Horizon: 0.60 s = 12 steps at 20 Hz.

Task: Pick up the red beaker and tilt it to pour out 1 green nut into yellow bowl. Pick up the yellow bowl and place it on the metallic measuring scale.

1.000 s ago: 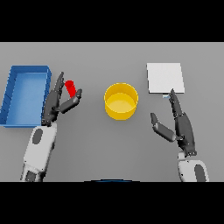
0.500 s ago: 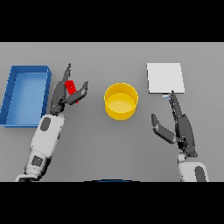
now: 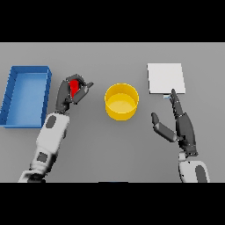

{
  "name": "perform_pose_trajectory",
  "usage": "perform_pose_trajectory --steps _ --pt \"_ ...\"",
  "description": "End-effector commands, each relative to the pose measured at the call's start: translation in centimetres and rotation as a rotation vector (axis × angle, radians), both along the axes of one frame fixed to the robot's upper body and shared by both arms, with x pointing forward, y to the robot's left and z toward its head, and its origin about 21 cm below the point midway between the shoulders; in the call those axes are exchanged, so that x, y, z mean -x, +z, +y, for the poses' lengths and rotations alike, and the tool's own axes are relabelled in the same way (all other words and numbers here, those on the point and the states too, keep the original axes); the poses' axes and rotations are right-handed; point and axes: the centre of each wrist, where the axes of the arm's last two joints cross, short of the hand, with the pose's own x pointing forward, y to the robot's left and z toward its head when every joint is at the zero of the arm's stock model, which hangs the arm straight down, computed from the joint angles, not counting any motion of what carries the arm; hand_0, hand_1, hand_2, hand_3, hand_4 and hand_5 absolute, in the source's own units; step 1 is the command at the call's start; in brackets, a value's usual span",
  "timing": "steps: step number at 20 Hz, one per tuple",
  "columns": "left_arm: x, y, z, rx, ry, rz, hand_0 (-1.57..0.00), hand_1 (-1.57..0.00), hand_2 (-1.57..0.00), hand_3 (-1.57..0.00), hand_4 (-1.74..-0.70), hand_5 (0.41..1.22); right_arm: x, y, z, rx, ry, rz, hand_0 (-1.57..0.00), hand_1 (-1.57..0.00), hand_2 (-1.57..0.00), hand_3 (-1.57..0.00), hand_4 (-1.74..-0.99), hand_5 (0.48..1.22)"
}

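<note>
Red beaker (image 3: 74, 86) sitting left of bowl (image 3: 121, 101), wrapped by curled fingers of left robot hand (image 3: 70, 91). Likely light, rigid, slick; gripping around its sides, mid-height. Right robot hand (image 3: 181, 124) resting open near scale (image 3: 165, 78).

left hand (image 3: 72, 91): fingers were spread beside the beaker a second ago; they have now curled round it, thumb on the side facing the bowl.
beaker (image 3: 74, 86): was plainly visible beside the fingers; now mostly wrapped by the hand, only a red patch showing.
left arm: forearm has swung in from the tray side, towards the table's middle.
</note>
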Motion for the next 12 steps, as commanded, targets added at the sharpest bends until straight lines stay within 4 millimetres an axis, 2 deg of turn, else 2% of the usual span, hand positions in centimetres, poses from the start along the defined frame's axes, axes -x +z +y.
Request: perform_pose_trajectory --steps 1,3,5,9,12 --pt "0.1 -0.1 -0.1 0.002 0.008 -0.001 -1.31 -1.32 -1.32 -1.2 -1.61 1.119 0.1 -0.2 -0.2 0.0 -0.003 0.004 0.0 0.0 0.0 0.0 -1.232 0.685" --pt "-0.1 0.2 -0.3 -0.006 0.023 0.012 -1.4 -1.41 -1.41 -1.34 -1.65 1.127 0.2 -0.4 0.2 0.006 0.001 0.004 0.0 0.0 0.0 0.0 -1.207 0.677" --pt "-0.2 0.5 0.3 -0.016 0.038 0.007 -1.46 -1.47 -1.47 -1.42 -1.69 1.129 0.2 -0.4 0.4 0.015 -0.007 -0.013 0.0 0.0 0.0 0.0 -1.186 0.67" --pt "-1.2 3.5 0.7 -0.066 0.009 -0.055 -1.53 -1.53 -1.53 -1.51 -1.72 1.126 -0.2 -0.6 0.1 0.061 -0.018 -0.023 0.0 0.0 0.0 0.0 -1.127 0.659" --pt "-1.6 5.8 0.9 -0.209 -0.057 -0.097 -1.55 -1.55 -1.55 -1.54 -1.73 1.134 -0.5 -0.3 0.2 0.077 -0.02 -0.027 0.0 0.0 0.0 0.0 -1.103 0.656"
